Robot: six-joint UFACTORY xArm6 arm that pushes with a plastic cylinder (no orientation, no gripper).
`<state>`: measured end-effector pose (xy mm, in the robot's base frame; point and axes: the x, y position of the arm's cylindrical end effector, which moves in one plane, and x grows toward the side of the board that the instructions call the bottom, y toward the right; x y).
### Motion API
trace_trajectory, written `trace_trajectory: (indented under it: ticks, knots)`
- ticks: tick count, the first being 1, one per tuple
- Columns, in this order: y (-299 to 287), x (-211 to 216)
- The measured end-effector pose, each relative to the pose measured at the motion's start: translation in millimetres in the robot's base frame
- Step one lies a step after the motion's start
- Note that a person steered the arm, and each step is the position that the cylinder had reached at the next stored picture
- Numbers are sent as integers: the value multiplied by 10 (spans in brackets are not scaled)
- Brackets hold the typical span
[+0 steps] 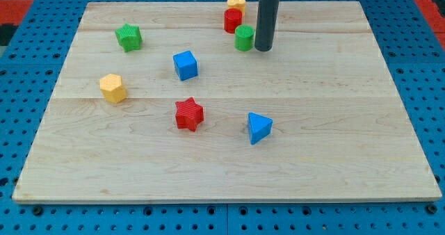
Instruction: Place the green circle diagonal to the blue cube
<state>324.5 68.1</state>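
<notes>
Ref. landmark: blue cube (185, 65). You find the green circle (244, 38) up and to the view's right of the cube, well apart, so it is not yet set at a near diagonal corner. The tool is a plain rod w/ no jaws; it holds nothing. My tip (263, 49) sits just beside the circle on its right side, touching or nearly so; can't tell which. From that side, a push would likely drive the circle left toward the cube. Red cylinder (233, 20) and a yellow block (236, 2) stand just above the circle on the tabletop (348, 124).
</notes>
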Motion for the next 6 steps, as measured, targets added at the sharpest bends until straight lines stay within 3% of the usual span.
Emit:
trace_trajectory:
  ticks: [3,4,6]
  knots:
    - [-133,-111]
    - [231,-323]
    - [167,-458]
